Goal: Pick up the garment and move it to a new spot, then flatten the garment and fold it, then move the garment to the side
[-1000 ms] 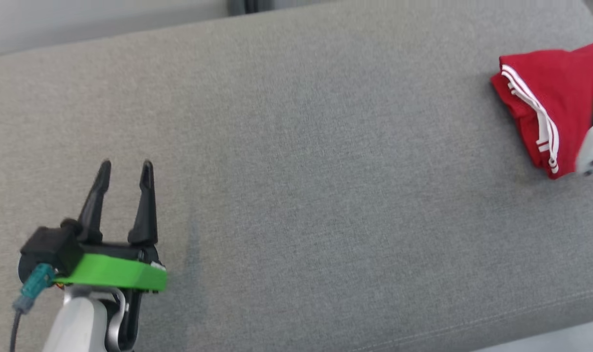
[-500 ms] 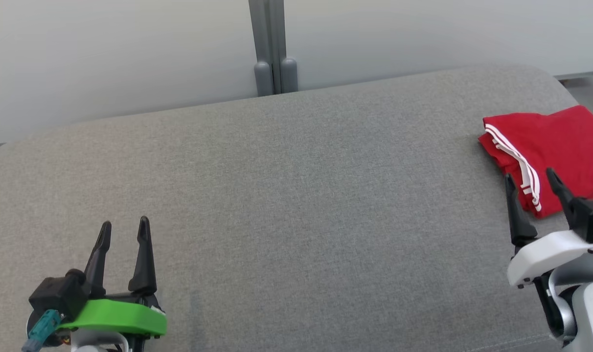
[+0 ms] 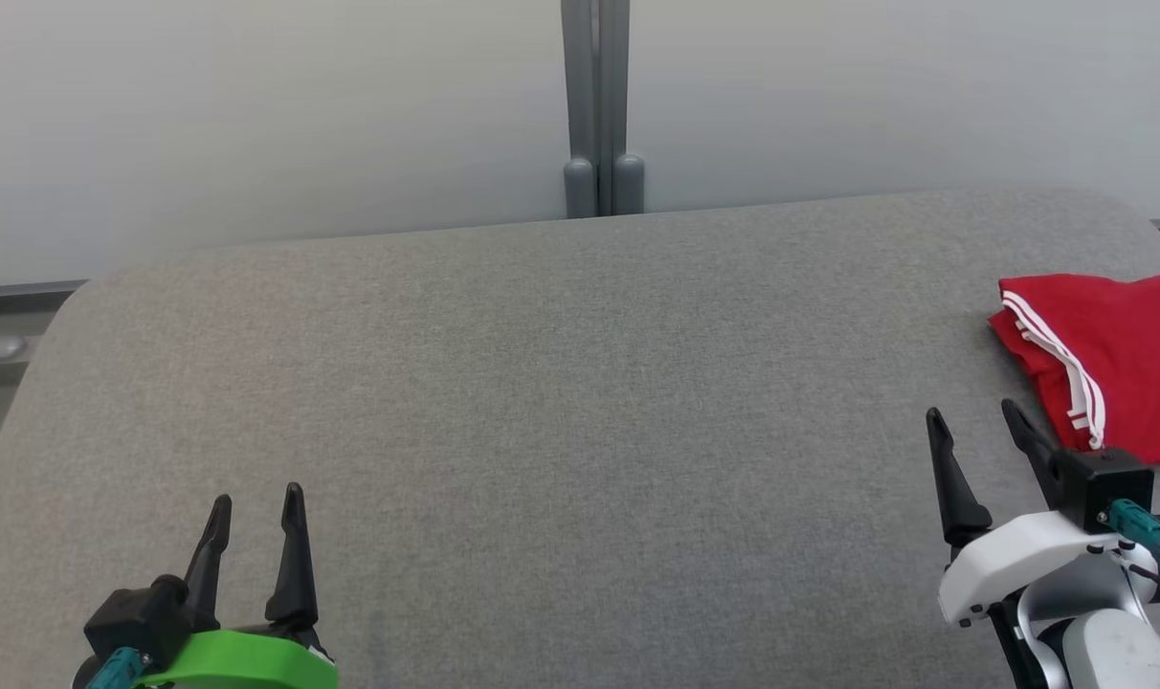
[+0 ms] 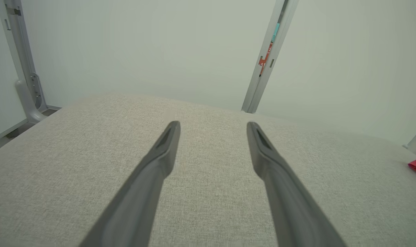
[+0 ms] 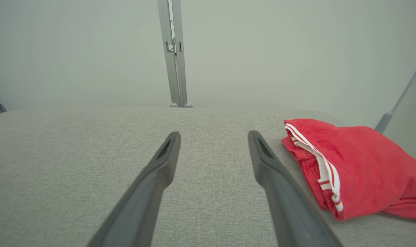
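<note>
Right claw has backed off the garment, job looks done!
It lies folded just ahead, to that claw's right; I've got this one and my left claw spread wide, holding nothing.

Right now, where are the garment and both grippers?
garment (image 5: 359, 161), right wrist view, top red fold.
right gripper (image 3: 971, 409), head view, midway between fingertips.
left gripper (image 3: 258, 494), head view, midway between fingertips.
</note>
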Controlling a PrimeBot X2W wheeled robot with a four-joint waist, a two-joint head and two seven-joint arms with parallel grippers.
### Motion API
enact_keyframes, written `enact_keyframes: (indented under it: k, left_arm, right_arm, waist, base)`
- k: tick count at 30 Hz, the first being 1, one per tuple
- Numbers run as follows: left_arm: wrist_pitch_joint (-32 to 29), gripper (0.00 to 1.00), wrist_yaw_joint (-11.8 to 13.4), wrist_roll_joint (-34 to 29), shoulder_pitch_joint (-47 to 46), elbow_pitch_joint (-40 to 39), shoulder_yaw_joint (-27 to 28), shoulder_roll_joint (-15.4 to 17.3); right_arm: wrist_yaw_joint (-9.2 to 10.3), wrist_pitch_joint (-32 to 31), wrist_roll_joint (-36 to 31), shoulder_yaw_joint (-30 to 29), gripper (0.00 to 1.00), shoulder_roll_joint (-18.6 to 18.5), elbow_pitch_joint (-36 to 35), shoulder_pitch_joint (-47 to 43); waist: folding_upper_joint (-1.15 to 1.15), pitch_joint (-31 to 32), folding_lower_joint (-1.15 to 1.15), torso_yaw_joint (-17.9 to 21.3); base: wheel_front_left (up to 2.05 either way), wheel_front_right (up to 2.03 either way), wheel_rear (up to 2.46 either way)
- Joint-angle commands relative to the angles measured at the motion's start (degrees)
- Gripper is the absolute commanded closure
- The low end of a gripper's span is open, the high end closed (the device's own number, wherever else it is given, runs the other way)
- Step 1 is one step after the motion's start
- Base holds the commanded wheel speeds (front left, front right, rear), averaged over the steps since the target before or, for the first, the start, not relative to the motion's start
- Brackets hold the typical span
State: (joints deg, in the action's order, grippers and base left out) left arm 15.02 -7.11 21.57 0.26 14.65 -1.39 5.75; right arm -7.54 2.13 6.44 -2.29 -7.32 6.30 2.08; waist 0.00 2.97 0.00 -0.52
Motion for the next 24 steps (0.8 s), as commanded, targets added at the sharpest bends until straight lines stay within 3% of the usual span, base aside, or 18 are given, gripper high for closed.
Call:
enact_keyframes:
  k: [1, 24]
  left_arm:
    - [0.1, 0.00, -0.2, -0.2, 0.5, 0.2, 0.0, -0.1]
    - [0.2, 0.00, -0.5, -0.8, -0.5, 0.4, -0.5, 0.6]
  right_arm:
    - [0.11, 0.3, 0.0, -0.2, 0.00, 0.2, 0.4, -0.7]
    - [0.11, 0.1, -1.2, -1.4, 0.00, 2.1, 0.1, -1.5]
  waist:
    - [0.00, 0.3, 0.00, -1.0]
    - [0.00, -0.1, 0.00, -1.3]
  base:
    - [0.00, 0.00, 0.00]
    - [0.00, 0.00, 0.00]
